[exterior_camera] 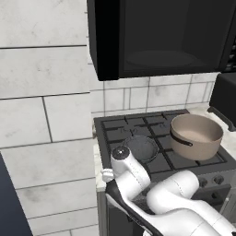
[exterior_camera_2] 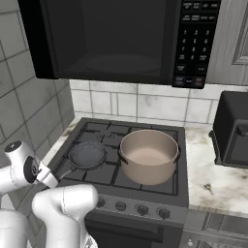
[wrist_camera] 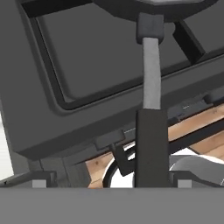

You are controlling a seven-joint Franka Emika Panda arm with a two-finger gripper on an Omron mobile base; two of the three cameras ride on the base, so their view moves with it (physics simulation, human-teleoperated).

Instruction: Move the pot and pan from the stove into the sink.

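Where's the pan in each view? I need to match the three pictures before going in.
Left base view: the pan sits at centre, on the stove's front left burner, left of the pot.
Right base view: the pan lies left of centre, again left of the pot.
Hand view: its long handle runs down the middle.
Shared landmark: the stove's black grates.

pot and pan on stove

Pan partly masked by the white arm, handle hidden behind it. Pan bowl cropped at the hand view's top edge. Toaster oven cut at the right edge.
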